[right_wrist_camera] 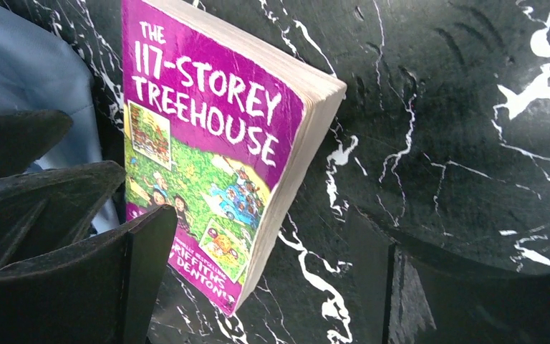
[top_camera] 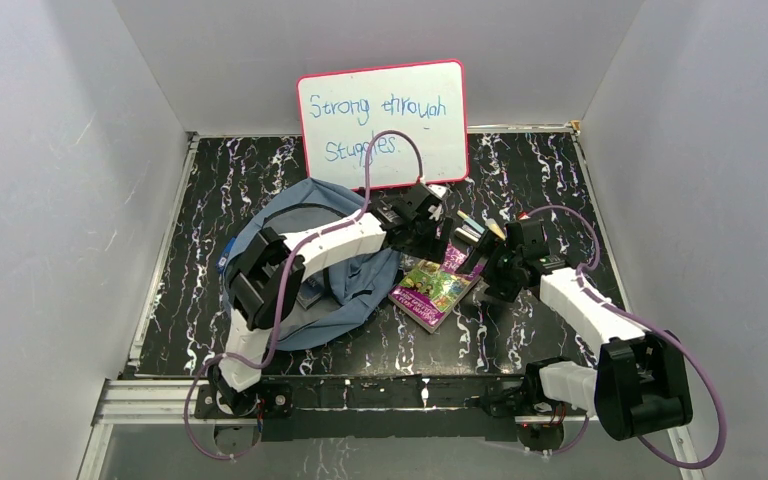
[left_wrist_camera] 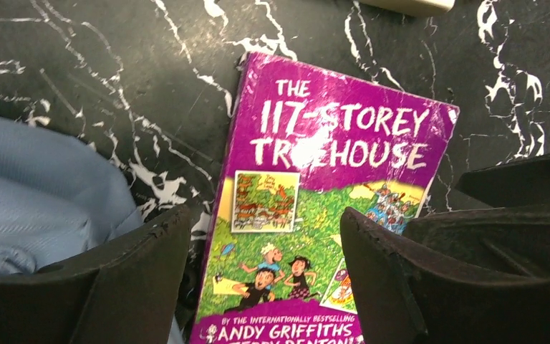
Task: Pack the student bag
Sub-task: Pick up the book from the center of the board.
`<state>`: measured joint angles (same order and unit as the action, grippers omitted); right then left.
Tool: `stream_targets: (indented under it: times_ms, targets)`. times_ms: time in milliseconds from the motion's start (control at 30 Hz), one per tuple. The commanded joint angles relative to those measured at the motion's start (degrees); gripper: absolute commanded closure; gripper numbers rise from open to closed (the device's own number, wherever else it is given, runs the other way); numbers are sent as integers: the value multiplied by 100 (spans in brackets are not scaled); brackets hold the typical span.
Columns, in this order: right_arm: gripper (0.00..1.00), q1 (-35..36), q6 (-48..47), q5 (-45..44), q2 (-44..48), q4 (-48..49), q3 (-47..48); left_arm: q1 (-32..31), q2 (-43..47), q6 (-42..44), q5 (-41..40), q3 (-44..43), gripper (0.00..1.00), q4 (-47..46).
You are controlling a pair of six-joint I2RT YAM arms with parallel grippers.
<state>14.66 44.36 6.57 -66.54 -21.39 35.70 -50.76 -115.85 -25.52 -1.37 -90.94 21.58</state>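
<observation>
Left gripper (left_wrist_camera: 265,222) spread wide, empty, hovering over glossy purple paperback (left_wrist_camera: 329,179). Right gripper (right_wrist_camera: 268,229) equally wide, empty, over same paperback's page edge. Student bag (left_wrist_camera: 36,193) just left of paperback: soft grey-blue fabric, rounded, slumped flat; long axis and facing hidden under left arm (top_camera: 320,240). Black, white-veined marble-look table (top_camera: 520,170).

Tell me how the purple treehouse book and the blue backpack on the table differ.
The book is a stiff, flat rectangle; the backpack is soft, rumpled and rounded. The book's cover is bright purple and green with a printed title; the backpack is plain grey-blue. The book is much smaller than the backpack. Both lie side by side on the black marbled table.
</observation>
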Motion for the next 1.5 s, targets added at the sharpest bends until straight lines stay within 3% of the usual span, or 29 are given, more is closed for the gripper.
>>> stream_targets:
  times_ms: [0, 167, 400, 567, 700, 833, 933, 1033, 1233, 1467]
  targets:
    - [5, -31, 314, 148, -104, 514, -105, -37, -185, 178, 355, -316, 30, -179]
    - [7, -31, 473, 148, -316, 722, -71, -31, -391, 198, 650, -161, 40, -308]
    - [12, -27, 585, -43, -694, 717, 117, -30, -222, 56, 715, 473, 46, -601]
    - [22, -27, 732, -32, -971, 713, 82, -30, -103, -109, 1205, 821, 55, -894]
    - [29, -32, 792, -38, -1100, 773, 7, -52, -37, -194, 1434, 1065, 57, -1048]
    - [52, -27, 722, -95, -1060, 924, -72, -83, 14, -206, 1476, 1202, 57, -1114]
    - [81, -28, 497, -95, -913, 1085, -121, -83, 175, -333, 1531, 1305, 57, -1202]
    - [100, -28, 74, -35, -583, 1285, -220, -42, 587, -658, 1763, 1480, 52, -1694]
    - [100, -32, -713, 131, 234, 1366, -244, 62, 1611, -937, 1309, 1719, 21, -1941]
    - [100, -31, -1894, 779, 1341, 1638, -100, 224, 2934, -735, 610, 2195, 13, -1915]
